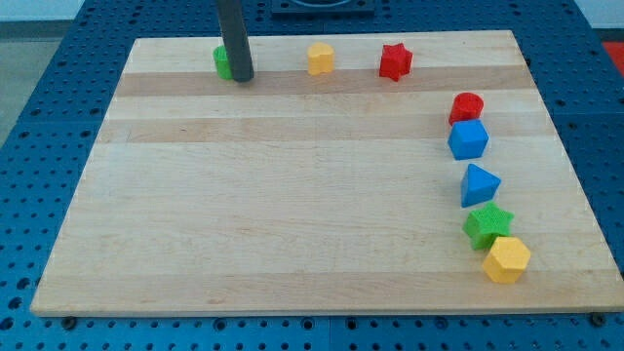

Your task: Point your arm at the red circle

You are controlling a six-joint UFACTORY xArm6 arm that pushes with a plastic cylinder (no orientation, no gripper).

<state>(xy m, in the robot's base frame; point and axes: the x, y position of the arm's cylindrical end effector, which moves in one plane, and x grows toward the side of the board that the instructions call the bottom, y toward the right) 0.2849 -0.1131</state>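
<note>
The red circle (466, 106) lies near the board's right edge, at the top of a column of blocks. My tip (242, 76) is far to its left, near the board's top edge, touching or just right of a green block (222, 62) that the rod partly hides. Below the red circle sit a blue cube (468, 139), a blue triangle (478, 184), a green star (487, 225) and a yellow hexagon (506, 259).
A yellow block (320, 58) and a red star (395, 61) lie along the top edge between my tip and the red circle. The wooden board (292, 195) rests on a blue perforated table.
</note>
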